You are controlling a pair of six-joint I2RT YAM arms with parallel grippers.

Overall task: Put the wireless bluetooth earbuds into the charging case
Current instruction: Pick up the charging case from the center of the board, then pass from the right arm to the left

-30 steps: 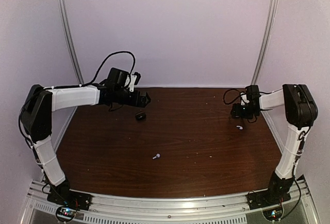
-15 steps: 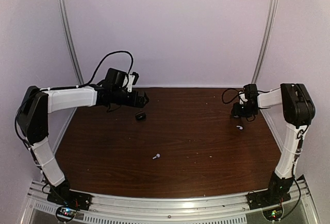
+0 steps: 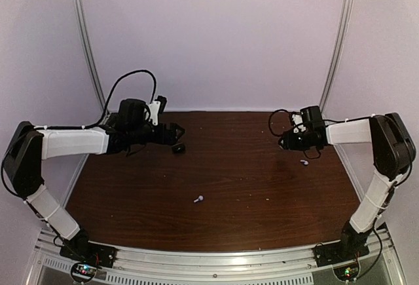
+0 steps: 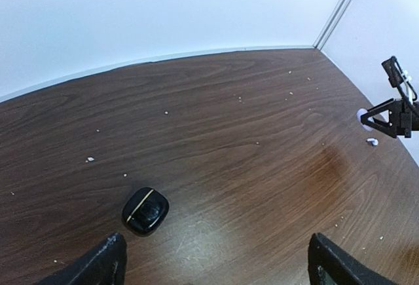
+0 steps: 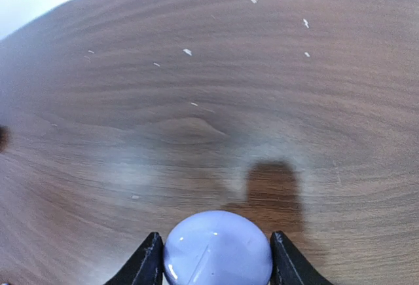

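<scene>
Top external: both arms reach out over the brown counter [image 3: 249, 219], one from each side.
Left gripper [image 3: 175, 130]: hanging over the far left part of the counter, jaws wide apart with nothing between them. The left wrist view only catches its two fingers [image 4: 98, 265] down in the bottom corners.
Black case [image 3: 178, 147]: looks closed, lying flat on the counter just beside the left gripper and not touched by it.
Right gripper [image 3: 283, 142]: over the far right part of the counter, jaws clamped on a rounded white case [image 5: 217, 249], one finger on each side.
White case: held up off the wood, with a shadow on the counter past it.
Middle white earbud [image 3: 198, 199]: loose on the counter around the middle, well apart from both grippers.
Right-side white earbud [image 3: 304, 162]: on the counter near the right gripper, on its near side, not touching.
Pale specks [image 4: 90, 159]: scattered across the wood.
</scene>
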